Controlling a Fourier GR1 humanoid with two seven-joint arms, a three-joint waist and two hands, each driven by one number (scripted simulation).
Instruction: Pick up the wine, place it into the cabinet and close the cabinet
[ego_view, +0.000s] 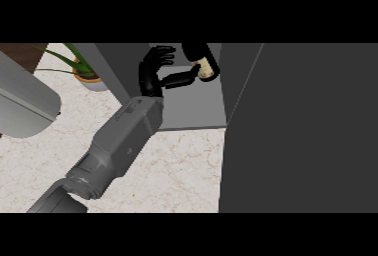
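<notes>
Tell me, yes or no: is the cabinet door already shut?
No: the cabinet door stands open while the left robot hand reaches inside by the wine bottle.

A grey forearm reaches over the pale marble counter (170, 165) into the open grey cabinet (196, 107). Its black hand (156, 70), fingers spread, touches a dark wine bottle with a cream label (203, 64) by the thumb. A potted green plant (83, 70) stands to the left.

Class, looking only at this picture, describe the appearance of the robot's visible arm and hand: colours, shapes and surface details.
One arm shows: a boxy grey forearm built of flat panels with visible seams, narrowing toward the lower edge. It ends in a glossy black hand with slender, segmented fingers and a thumb. No cables, markings or sleeve are visible.
</notes>
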